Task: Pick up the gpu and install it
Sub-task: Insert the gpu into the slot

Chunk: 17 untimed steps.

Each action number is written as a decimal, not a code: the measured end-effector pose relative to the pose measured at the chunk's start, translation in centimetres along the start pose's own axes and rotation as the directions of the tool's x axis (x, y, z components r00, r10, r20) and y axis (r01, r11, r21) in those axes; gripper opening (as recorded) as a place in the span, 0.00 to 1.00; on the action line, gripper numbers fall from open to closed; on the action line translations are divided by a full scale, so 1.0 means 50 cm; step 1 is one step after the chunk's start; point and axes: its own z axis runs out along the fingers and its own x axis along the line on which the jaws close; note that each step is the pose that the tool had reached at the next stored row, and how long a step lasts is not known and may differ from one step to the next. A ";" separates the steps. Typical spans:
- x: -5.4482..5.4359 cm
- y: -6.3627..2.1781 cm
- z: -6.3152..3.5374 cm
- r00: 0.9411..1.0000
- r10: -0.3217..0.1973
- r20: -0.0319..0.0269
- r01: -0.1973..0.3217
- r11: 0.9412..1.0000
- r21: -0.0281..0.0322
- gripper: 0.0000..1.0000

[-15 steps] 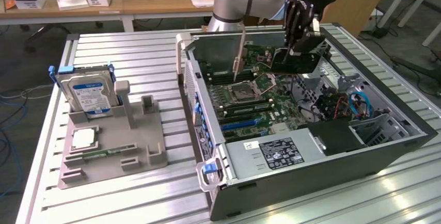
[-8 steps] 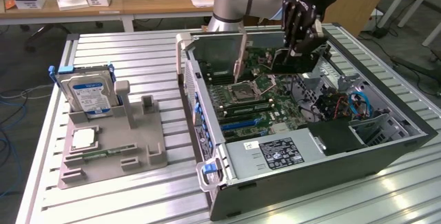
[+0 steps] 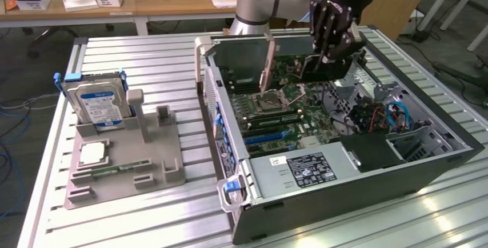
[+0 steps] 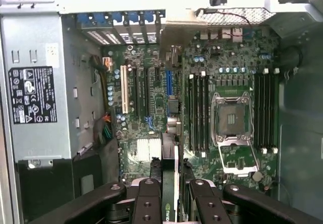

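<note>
I have the claw (image 4: 171,196) pinching the gpu (image 4: 169,183) on edge, hanging above the motherboard (image 3: 286,114) inside the open computer case (image 3: 427,162). The card's long axis runs along the expansion slots (image 4: 144,93), which lie just ahead.

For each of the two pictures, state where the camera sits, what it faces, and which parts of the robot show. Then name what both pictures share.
Exterior view: off the arm, above one corner of the metal table, looking down on the open computer case, the grey parts stand with the hard drive, and the arm with its gripper.
Wrist view: on the wrist, looking straight into the case at the motherboard; the gripper is shut on the gpu.
Shared: the case, motherboard, power supply, gripper and gpu.
</note>
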 end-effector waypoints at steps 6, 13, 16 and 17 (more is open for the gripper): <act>0.000 0.000 0.003 0.997 -0.071 0.002 0.071 0.997 -0.001 0.26; 0.000 0.000 0.004 0.997 -0.072 -0.003 0.072 0.997 -0.001 0.26; -0.001 0.000 0.015 0.997 -0.072 -0.004 0.072 0.997 -0.001 0.26; -0.002 0.000 0.019 0.997 -0.072 -0.004 0.072 0.997 -0.001 0.26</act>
